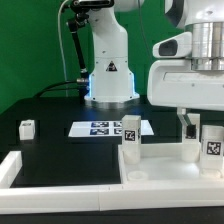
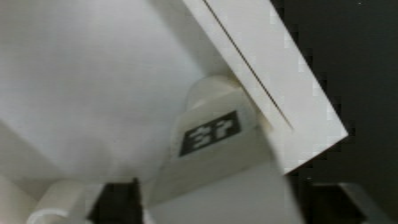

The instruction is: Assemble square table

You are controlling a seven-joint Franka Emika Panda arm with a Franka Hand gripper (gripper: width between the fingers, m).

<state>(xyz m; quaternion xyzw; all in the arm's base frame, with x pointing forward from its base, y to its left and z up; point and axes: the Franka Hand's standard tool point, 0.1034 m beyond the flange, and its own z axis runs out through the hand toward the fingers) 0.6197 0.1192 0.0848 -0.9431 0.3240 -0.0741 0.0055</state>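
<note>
The square table's white panel (image 1: 165, 168) lies at the exterior view's lower right with white leg blocks standing on it: one at its left (image 1: 130, 137), two at its right (image 1: 190, 150) (image 1: 211, 140). My gripper (image 1: 190, 126) hangs right over the right-hand legs. In the wrist view a tagged white leg (image 2: 214, 135) rises from the panel (image 2: 80, 90) and runs between my dark fingers (image 2: 121, 203). The gripper (image 2: 228, 206) is open and straddles this leg closely. Whether the pads touch it is unclear. A loose leg block (image 1: 27, 127) lies far off at the left.
The marker board (image 1: 108, 127) lies mid-table in front of the robot base (image 1: 110, 75). Long white border bars run along the front (image 1: 60, 190) and the left (image 1: 10, 168). A dark cable hangs behind the base.
</note>
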